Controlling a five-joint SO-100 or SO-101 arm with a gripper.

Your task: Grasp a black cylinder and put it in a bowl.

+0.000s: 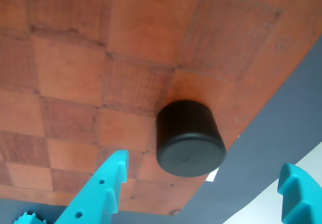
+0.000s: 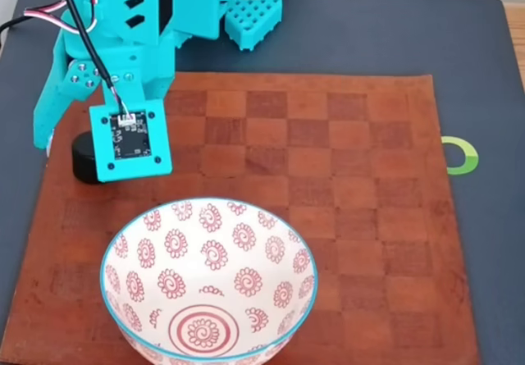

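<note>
The black cylinder (image 1: pixel 190 138) stands upright on the chequered brown mat, close to the mat's edge. In the wrist view my gripper (image 1: pixel 205 163) is open; one teal toothed finger (image 1: pixel 108 183) is to the left of the cylinder and the other (image 1: pixel 299 194) far to its right, neither touching it. In the fixed view the cylinder (image 2: pixel 82 158) sits at the mat's left edge, partly hidden behind the teal arm (image 2: pixel 123 45) and its camera board. The bowl (image 2: pixel 246 238), white with red spirals and a light blue rim, sits at the front of the mat and holds nothing.
The mat (image 2: pixel 344 184) lies on a dark grey-blue table top. A green ring (image 2: pixel 461 156) lies just beyond the mat's right edge. A teal studded block (image 2: pixel 254 8) stands at the back by the arm's base.
</note>
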